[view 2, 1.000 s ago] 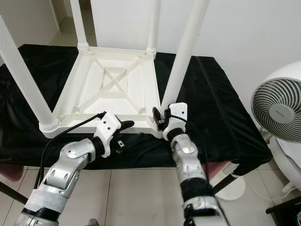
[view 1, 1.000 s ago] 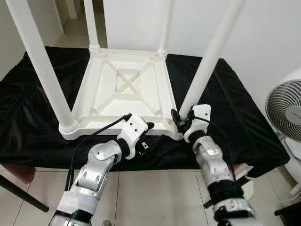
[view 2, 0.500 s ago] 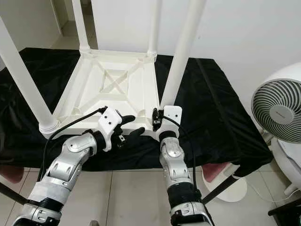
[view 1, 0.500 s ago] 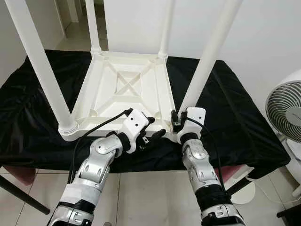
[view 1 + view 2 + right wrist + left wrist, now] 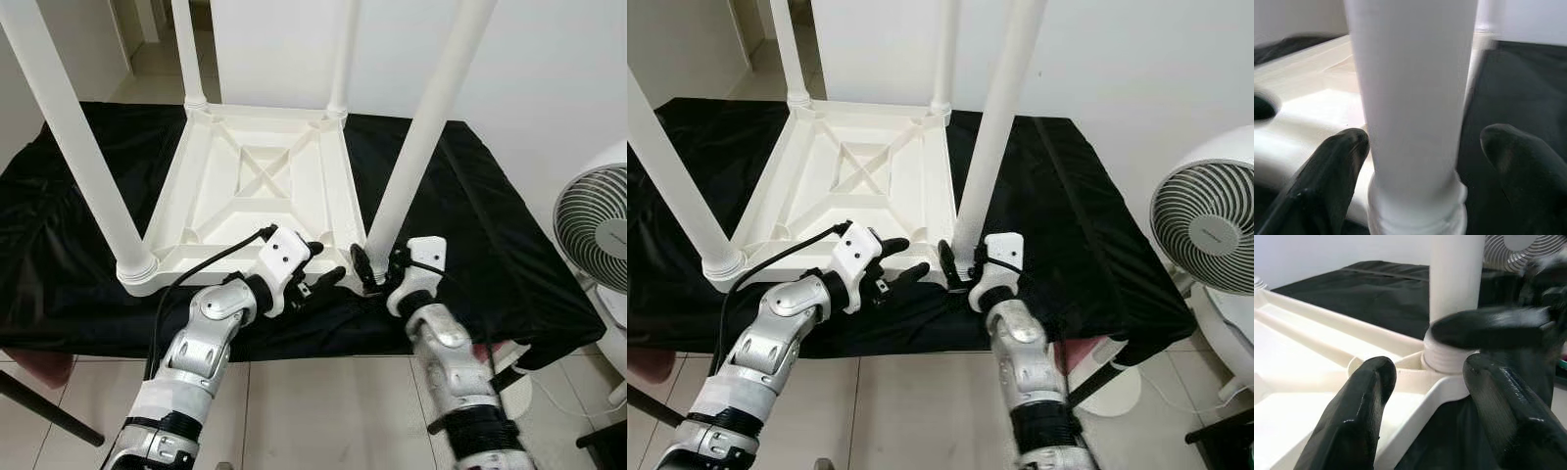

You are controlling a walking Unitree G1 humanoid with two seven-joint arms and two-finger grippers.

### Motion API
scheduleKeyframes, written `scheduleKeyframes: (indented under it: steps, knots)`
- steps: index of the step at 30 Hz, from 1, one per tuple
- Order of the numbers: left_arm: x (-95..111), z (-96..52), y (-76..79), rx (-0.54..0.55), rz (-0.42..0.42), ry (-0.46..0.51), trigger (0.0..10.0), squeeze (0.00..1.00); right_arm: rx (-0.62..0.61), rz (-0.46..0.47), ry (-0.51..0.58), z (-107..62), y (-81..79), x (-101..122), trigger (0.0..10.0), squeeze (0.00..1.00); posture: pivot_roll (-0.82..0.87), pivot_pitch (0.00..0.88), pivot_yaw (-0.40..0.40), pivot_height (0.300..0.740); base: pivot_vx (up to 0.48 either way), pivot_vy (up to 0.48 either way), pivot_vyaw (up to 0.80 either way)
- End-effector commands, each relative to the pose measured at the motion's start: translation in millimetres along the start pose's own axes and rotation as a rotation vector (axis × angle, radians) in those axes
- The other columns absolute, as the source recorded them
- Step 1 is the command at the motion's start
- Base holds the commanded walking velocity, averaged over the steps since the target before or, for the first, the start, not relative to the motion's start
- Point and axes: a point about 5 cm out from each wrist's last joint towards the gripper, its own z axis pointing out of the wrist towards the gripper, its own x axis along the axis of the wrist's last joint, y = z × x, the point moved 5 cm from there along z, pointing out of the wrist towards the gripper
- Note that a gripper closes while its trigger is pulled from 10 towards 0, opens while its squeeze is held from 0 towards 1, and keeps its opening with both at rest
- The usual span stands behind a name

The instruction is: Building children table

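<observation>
Right end effector had shifted outward from half a second earlier, open fingers straddling near white cylindrical plastic leg, probably for tightening. Left end effector, open, steadied upturned white plastic children's tabletop on black-draped table.

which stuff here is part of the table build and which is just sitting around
Part of the job:
upturned white table top
near-right table leg
other three legs
right pincer, open around the near-right leg
left pincer, open at the table's near edge

Just about:
black cloth
white fan
</observation>
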Motion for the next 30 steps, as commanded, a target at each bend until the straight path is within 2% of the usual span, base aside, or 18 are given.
scheduleKeyframes:
  steps: [1, 7, 12, 18, 23, 24, 25, 27, 28, 30]
  knots:
    - [3.7, 1.0, -16.9, 0.141, 0.013, 0.010, 10.0, 0.00, 0.065, -0.003, -0.001, 0.9, 0.5, 3.7, 10.0, 0.00, 0.06, 0.000, -0.015, 0.740, 0.000, 0.000, 0.00]
    - [1.7, 1.1, -16.4, 0.113, 0.026, 0.001, 10.0, 0.00, 0.183, -0.051, -0.003, 3.4, 4.4, 10.0, 10.0, 0.00, 0.06, 0.000, 0.000, 0.740, 0.000, 0.000, 0.00]
    - [2.1, 1.1, -15.4, 0.104, 0.027, 0.002, 10.0, 0.00, 0.207, -0.070, -0.013, 9.8, 6.4, 9.3, 10.0, 0.00, 0.06, 0.000, 0.001, 0.740, 0.000, 0.000, 0.00]
    - [3.2, 2.2, -11.3, 0.094, 0.023, 0.007, 10.0, 0.00, 0.267, -0.081, -0.035, 19.0, -0.2, 3.2, 10.0, 0.00, 0.07, 0.000, 0.000, 0.740, 0.000, 0.000, 0.00]
    - [2.0, 1.7, -9.1, 0.085, 0.024, 0.004, 10.0, 0.00, 0.272, -0.077, -0.032, 22.9, -2.3, 3.6, 10.0, 0.00, 0.07, 0.000, -0.001, 0.740, 0.000, 0.000, 0.00]
    - [0.7, 0.4, -5.4, 0.068, 0.027, 0.000, 10.0, 0.00, 0.287, -0.070, -0.030, 25.7, -6.8, 2.5, 10.0, 0.00, 0.08, 0.000, -0.006, 0.740, 0.000, 0.000, 0.00]
    - [-2.6, -2.6, 0.7, 0.043, 0.027, -0.007, 10.0, 0.00, 0.304, -0.052, -0.030, 29.9, -13.4, -1.5, 3.4, 0.00, 0.09, 0.000, -0.017, 0.740, 0.000, 0.000, 0.00]
    - [-4.2, -3.8, 2.5, 0.038, 0.025, -0.010, 10.0, 0.00, 0.306, -0.043, -0.033, 30.7, -15.0, -3.6, 3.4, 0.00, 0.09, 0.000, -0.017, 0.740, 0.000, 0.000, 0.00]
    - [-6.1, -4.6, 3.1, 0.039, 0.022, -0.016, 10.0, 0.00, 0.308, -0.031, -0.034, 30.3, -16.2, -5.0, 0.0, 0.00, 0.10, 0.000, -0.021, 0.740, 0.000, 0.000, 0.00]
    - [-7.9, -5.3, 3.5, 0.041, 0.023, -0.022, 10.0, 0.00, 0.308, -0.021, -0.033, 29.8, -16.9, -5.6, 0.0, 0.00, 0.10, 0.000, -0.026, 0.740, 0.000, 0.000, 0.00]
